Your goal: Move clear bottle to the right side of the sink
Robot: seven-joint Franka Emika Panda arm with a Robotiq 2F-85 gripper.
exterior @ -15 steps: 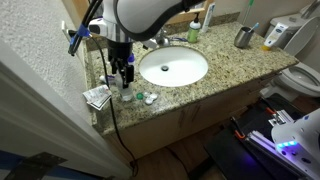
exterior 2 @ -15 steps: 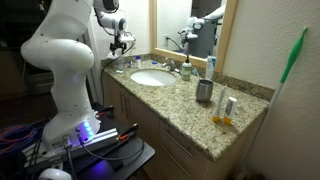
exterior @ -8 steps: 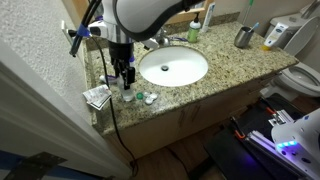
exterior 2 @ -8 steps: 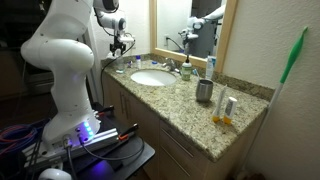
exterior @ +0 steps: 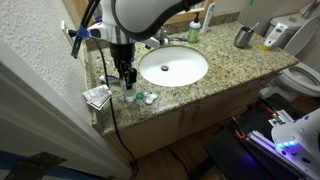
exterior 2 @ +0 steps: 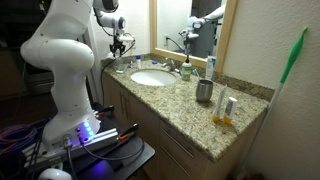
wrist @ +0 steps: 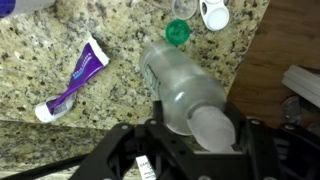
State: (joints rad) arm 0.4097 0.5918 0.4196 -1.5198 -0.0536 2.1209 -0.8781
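Bracketing the clear bottle (wrist: 185,90), the jaws stand one on each side of its near end in the wrist view, opened only about as wide as the bottle. They look to lie against its walls, but whether they press on it I cannot tell. The bottle's long axis runs straight away from the jaws toward the countertop (wrist: 60,40), so it seems to stand upright, its foot near a green cap (wrist: 178,32) and a white cap (wrist: 213,14). In an exterior view all this sits just beside the sink (exterior: 172,67), off one end of the basin — the carry probably has to cross to the sink's opposite end.
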